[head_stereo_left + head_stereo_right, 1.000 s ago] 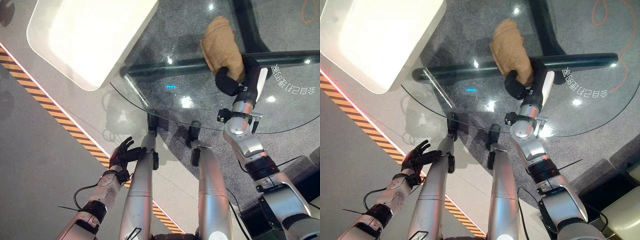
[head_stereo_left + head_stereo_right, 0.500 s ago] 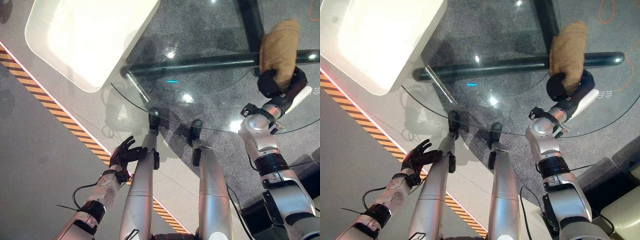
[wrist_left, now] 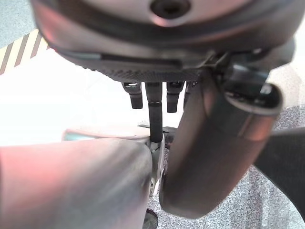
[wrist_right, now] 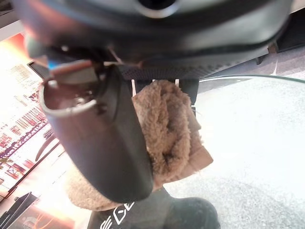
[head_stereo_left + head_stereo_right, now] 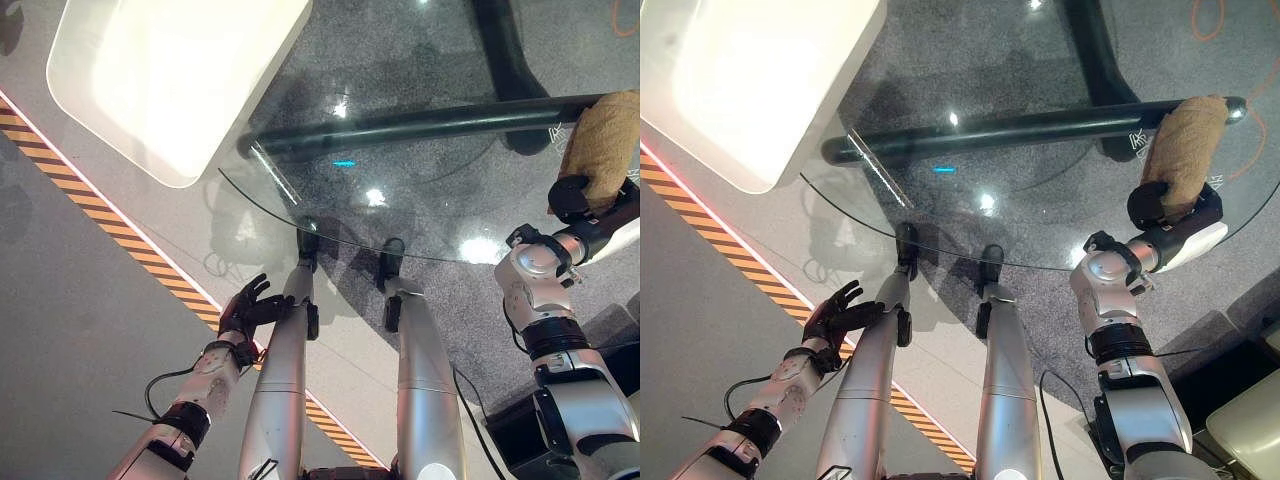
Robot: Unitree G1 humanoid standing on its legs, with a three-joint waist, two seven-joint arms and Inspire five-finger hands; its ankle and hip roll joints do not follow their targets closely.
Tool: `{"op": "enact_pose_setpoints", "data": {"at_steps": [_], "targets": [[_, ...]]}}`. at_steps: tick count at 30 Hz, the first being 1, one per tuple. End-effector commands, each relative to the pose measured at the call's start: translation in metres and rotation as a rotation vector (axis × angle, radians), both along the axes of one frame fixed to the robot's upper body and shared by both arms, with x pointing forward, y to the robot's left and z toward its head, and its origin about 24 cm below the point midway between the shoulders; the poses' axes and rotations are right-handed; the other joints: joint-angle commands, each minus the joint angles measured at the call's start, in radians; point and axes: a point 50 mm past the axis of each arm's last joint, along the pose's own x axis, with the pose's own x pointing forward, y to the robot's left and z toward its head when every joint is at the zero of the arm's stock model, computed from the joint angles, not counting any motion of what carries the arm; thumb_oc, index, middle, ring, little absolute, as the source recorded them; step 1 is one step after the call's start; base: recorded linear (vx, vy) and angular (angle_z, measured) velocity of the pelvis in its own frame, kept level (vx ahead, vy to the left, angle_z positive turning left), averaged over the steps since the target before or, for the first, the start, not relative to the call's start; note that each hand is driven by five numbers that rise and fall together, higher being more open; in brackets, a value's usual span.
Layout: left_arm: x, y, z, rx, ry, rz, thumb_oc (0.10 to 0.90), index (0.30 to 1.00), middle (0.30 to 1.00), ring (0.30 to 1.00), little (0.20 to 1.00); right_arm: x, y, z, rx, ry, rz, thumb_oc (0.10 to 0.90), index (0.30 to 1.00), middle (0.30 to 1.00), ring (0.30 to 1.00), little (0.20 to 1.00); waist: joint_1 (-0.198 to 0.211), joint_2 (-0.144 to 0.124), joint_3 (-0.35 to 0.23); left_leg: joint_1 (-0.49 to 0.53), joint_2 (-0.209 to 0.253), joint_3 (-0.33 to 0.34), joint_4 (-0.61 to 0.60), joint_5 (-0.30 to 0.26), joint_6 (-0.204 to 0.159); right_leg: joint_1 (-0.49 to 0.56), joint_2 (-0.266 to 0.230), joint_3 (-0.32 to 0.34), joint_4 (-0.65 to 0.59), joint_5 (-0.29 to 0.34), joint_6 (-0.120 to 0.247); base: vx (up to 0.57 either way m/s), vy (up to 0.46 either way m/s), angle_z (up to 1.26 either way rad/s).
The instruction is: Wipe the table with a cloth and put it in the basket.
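Your right hand (image 5: 1162,208) is reaching out over the far right part of the round glass table (image 5: 1040,190), and its fingers and thumb are curling around a tan fluffy cloth (image 5: 1185,145) — you can see it best in the right wrist view, where the thumb is pressing the cloth (image 4: 167,129) against the palm. The cloth is bunched into a thick roll, lying on the glass and pointing away from the hand toward the table's far right edge, just where the dark tubular bar (image 5: 1040,125) of the table's base is running beneath the glass. Your left hand (image 5: 246,306) is hanging low at your left side, well apart from the table and off its near edge, with its fingers relaxed and spread apart, holding nothing; in the left wrist view those fingers (image 3: 154,114) are pointing out straight. On the table's left edge a big white open basket (image 5: 170,70) is sitting, its corner sticking out over the glass rim. An orange-and-black striped line (image 5: 110,225) is crossing the grey floor diagonally to the left of that basket, passing under your left wrist. The glass is catching several bright light spots — none of them is on the cloth.
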Motion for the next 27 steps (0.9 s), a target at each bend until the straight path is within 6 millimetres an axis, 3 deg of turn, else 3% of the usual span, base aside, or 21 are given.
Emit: {"op": "enact_pose_setpoints", "data": {"at_steps": [1, 7, 15, 19, 20, 22, 23, 24, 27], "targets": [[-0.029, -0.054, -0.026, -0.122, 0.081, -0.147, 0.800, 0.900, 0.900, 0.900, 0.900, -0.023, -0.033, 0.058, -0.265, -0.158, -0.134, 0.100, 0.300, 0.300, 0.300, 0.200, 0.000, 0.060, -0.013, -0.005, -0.047, 0.028, 0.195, -0.160, 0.052, 0.034, 0.083, 0.022, -0.276, 0.250, 0.019, 0.00, 0.000, 0.00], [-0.026, -0.055, -0.024, -0.125, 0.076, -0.151, 0.800, 0.900, 0.900, 0.900, 0.900, -0.002, 0.007, 0.071, -0.407, -0.085, 0.192, 0.100, 0.300, 0.300, 0.300, 0.200, 0.001, 0.058, -0.013, -0.007, -0.046, 0.033, 0.195, -0.155, 0.048, 0.028, 0.083, 0.021, -0.265, 0.239, 0.016, 0.00, 0.000, 0.00], [-0.026, -0.058, -0.026, -0.140, 0.065, -0.150, 0.800, 0.900, 0.900, 0.900, 0.900, 0.004, 0.062, 0.048, -0.551, -0.013, 0.550, 0.100, 0.300, 0.300, 0.300, 0.200, -0.006, 0.054, -0.013, -0.007, -0.043, 0.044, 0.189, -0.148, 0.045, 0.024, 0.081, 0.016, -0.264, 0.233, 0.014, -0.01, 0.013, -0.02], [-0.026, -0.059, -0.027, -0.141, 0.061, -0.153, 0.800, 0.900, 0.900, 0.900, 0.900, 0.007, 0.088, 0.025, -0.551, 0.069, 0.731, 0.100, 0.300, 0.300, 0.300, 0.200, -0.008, 0.050, -0.013, -0.006, -0.042, 0.048, 0.184, -0.141, 0.043, 0.023, 0.082, 0.014, -0.261, 0.232, 0.012, 0.00, 0.029, -0.04], [-0.033, -0.060, -0.033, -0.140, 0.078, -0.156, 0.800, 0.900, 0.900, 0.900, 0.900, 0.005, 0.095, 0.007, -0.526, 0.123, 0.792, 0.100, 0.300, 0.300, 0.300, 0.200, -0.003, 0.052, -0.013, 0.031, -0.038, 0.042, 0.186, -0.169, 0.038, 0.057, 0.087, 0.015, -0.253, 0.203, 0.016, 0.04, 0.033, -0.03], [-0.033, -0.060, -0.032, -0.143, 0.072, -0.156, 0.800, 0.900, 0.900, 0.900, 0.900, 0.004, 0.105, -0.007, -0.515, 0.167, 0.859, 0.100, 0.300, 0.300, 0.300, 0.200, -0.003, 0.052, -0.013, 0.033, -0.038, 0.043, 0.181, -0.165, 0.038, 0.059, 0.086, 0.013, -0.257, 0.203, 0.015, -0.01, 0.022, -0.01], [-0.026, -0.060, -0.027, -0.143, 0.049, -0.156, 0.800, 0.900, 0.900, 0.900, 0.900, 0.006, 0.108, -0.004, -0.527, 0.160, 0.877, 0.100, 0.300, 0.300, 0.300, 0.200, -0.007, 0.049, -0.013, -0.003, -0.041, 0.049, 0.173, -0.134, 0.042, 0.026, 0.080, 0.011, -0.267, 0.232, 0.010, 0.00, 0.000, 0.00], [-0.033, -0.061, -0.032, -0.145, 0.069, -0.157, 0.800, 0.900, 0.900, 0.900, 0.900, 0.002, 0.113, -0.019, -0.513, 0.201, 0.916, 0.100, 0.300, 0.300, 0.300, 0.200, -0.002, 0.052, -0.013, 0.035, -0.037, 0.043, 0.177, -0.164, 0.038, 0.062, 0.085, 0.011, -0.259, 0.203, 0.015, 0.00, 0.000, 0.00], [-0.032, -0.064, -0.031, -0.147, 0.064, -0.163, 0.800, 0.900, 0.900, 0.900, 0.900, -0.003, 0.130, -0.036, -0.539, 0.241, 1.036, 0.100, 0.300, 0.300, 0.300, 0.200, -0.001, 0.053, -0.013, 0.032, -0.038, 0.044, 0.175, -0.160, 0.036, 0.059, 0.080, 0.005, -0.260, 0.202, 0.015, 0.00, 0.015, -0.05]]}}
